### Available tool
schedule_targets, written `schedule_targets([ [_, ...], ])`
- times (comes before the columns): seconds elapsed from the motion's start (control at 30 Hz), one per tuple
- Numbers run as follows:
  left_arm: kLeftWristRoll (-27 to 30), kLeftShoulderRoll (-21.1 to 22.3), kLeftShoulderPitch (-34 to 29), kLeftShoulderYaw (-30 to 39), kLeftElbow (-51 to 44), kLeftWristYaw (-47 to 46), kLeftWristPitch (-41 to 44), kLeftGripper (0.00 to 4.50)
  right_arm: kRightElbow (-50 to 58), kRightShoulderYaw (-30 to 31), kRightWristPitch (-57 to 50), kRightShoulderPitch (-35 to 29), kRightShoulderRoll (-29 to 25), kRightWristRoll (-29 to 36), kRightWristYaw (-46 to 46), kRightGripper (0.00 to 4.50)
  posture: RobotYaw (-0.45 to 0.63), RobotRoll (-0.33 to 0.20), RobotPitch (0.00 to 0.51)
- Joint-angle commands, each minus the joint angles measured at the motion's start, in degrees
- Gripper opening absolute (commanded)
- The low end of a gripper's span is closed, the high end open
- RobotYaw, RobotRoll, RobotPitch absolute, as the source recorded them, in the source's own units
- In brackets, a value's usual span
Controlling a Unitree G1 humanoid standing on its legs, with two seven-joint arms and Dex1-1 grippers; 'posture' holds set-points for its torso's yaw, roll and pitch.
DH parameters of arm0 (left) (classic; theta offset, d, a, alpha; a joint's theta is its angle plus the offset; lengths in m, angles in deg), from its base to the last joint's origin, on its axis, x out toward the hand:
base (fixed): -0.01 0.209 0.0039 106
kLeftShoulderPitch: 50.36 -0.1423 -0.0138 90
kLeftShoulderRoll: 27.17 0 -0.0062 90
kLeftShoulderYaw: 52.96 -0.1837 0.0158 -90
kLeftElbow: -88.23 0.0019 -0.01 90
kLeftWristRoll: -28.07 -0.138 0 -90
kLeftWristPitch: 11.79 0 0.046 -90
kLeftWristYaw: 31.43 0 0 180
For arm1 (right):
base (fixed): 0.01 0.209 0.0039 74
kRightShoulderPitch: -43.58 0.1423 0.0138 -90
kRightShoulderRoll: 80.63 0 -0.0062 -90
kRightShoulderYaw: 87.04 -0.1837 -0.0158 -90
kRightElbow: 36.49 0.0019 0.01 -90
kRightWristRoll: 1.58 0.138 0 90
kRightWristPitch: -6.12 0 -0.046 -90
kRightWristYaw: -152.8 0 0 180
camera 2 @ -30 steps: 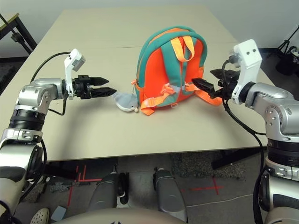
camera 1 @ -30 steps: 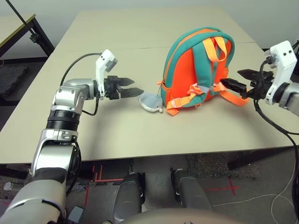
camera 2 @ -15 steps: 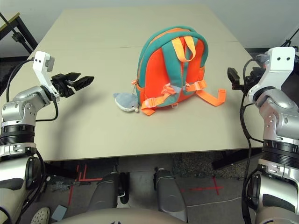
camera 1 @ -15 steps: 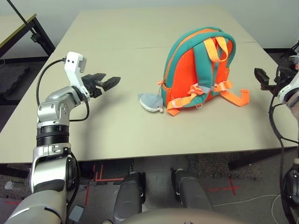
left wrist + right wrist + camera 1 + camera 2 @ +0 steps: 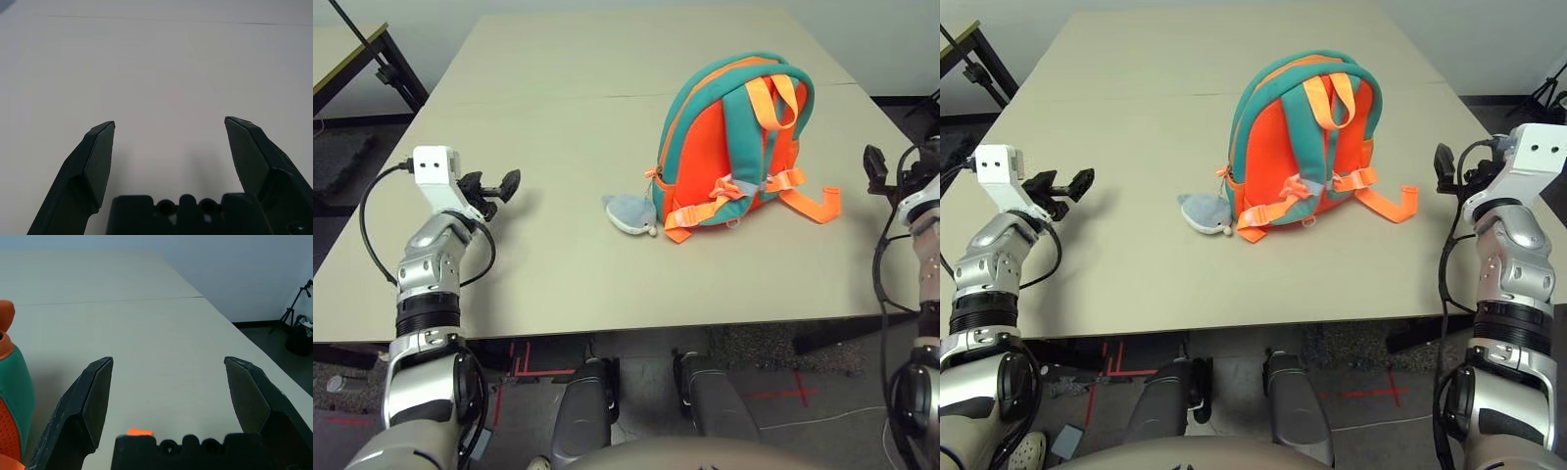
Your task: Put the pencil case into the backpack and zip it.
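The backpack [image 5: 734, 147] stands upright mid-table, orange with teal trim, its straps facing me and one orange strap [image 5: 818, 206] trailing toward the right. A grey plush shark [image 5: 628, 213] rests on the table against its left side. The pencil case is out of view. My left gripper [image 5: 499, 184] hovers near the table's left edge, well away from the backpack, open and empty; the left wrist view has its fingers [image 5: 98, 152] spread over bare tabletop. My right gripper [image 5: 1445, 166] hangs at the table's right edge, open and empty, with the backpack's edge [image 5: 12, 396] off to one side of it.
The beige table [image 5: 568, 264] has a seam running across it behind the backpack. A dark stand [image 5: 372, 59] is on the floor at far left, and a tripod [image 5: 293, 308] stands beyond the table's right side.
Both arms have drawn back from the backpack: the left gripper went out to the table's left edge, the right one to its right edge. Both stay open.
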Motion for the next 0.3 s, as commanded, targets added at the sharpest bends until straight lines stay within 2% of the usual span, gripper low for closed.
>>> schedule_targets([
  [0.03,-0.6,0.5,0.6,0.1,3.0,-0.5,-2.1,4.50,-0.9,-0.2,1.0,-0.8,0.7,-0.4,0.5,4.48,-0.14,0.000,0.168],
  [0.3,-0.4,1.1,1.1,0.3,6.8,-0.8,-4.7,4.50,-1.1,0.0,1.5,-1.0,0.8,-0.5,0.2,4.48,-0.14,0.000,0.159],
])
